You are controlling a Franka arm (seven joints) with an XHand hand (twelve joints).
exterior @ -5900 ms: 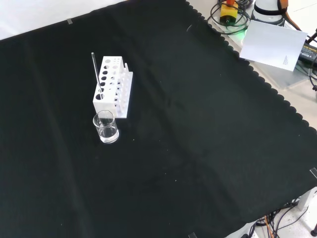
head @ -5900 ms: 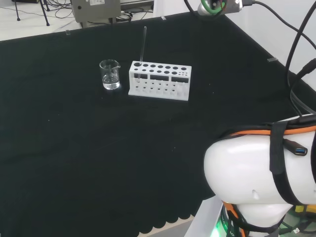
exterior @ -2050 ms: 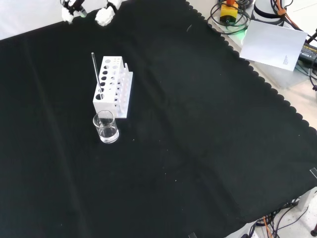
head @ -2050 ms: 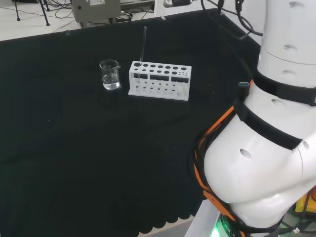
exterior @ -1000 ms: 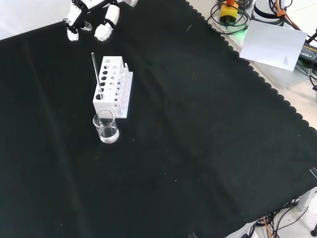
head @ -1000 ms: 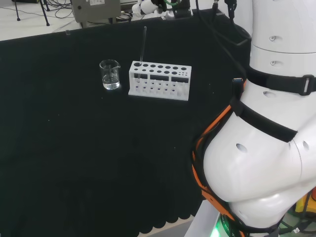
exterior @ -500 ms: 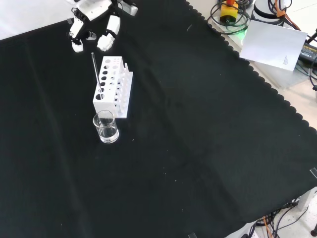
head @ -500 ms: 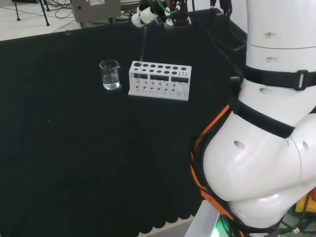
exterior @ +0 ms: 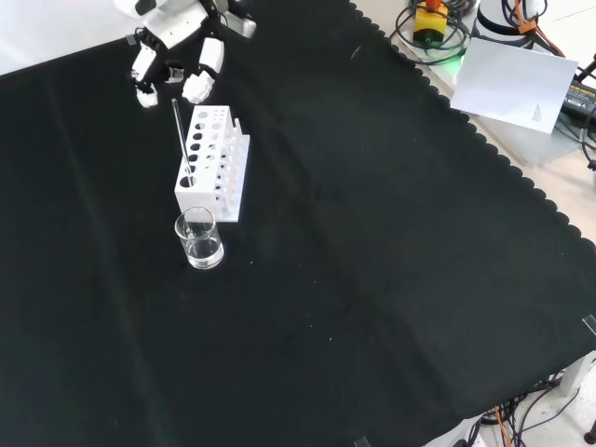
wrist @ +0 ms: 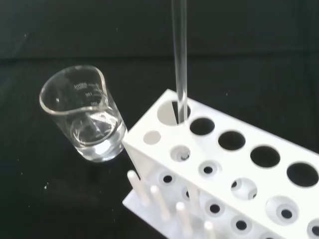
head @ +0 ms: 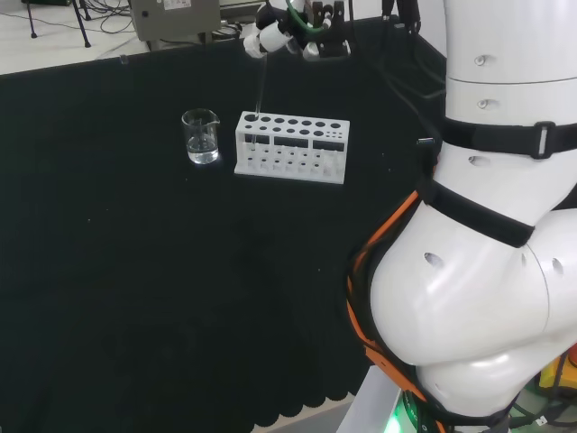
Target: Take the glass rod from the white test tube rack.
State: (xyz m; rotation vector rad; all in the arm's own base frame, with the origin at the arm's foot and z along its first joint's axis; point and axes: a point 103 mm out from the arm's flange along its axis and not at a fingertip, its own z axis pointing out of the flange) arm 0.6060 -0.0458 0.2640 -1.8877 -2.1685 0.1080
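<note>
Fingers spread and uncurled on the black and white robot hand [exterior: 177,42], gripping nothing, flanking the rod's top in the front view. White plastic test tube rack [exterior: 212,163] next (small clear glass beaker [exterior: 198,238] just beside it). Thin clear glass rod [exterior: 181,138] stands near-upright in the end hole, tip nearest the fingertips [exterior: 196,88].

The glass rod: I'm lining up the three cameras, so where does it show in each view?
Head view: the glass rod stands in the end hole of the white rack, nearest the beaker, with the hand just above its top.
Front view: rod rises from the rack's near end, below the hand.
Wrist view: rod enters the corner hole.
Shared landmark: the beaker beside that rack end.
</note>
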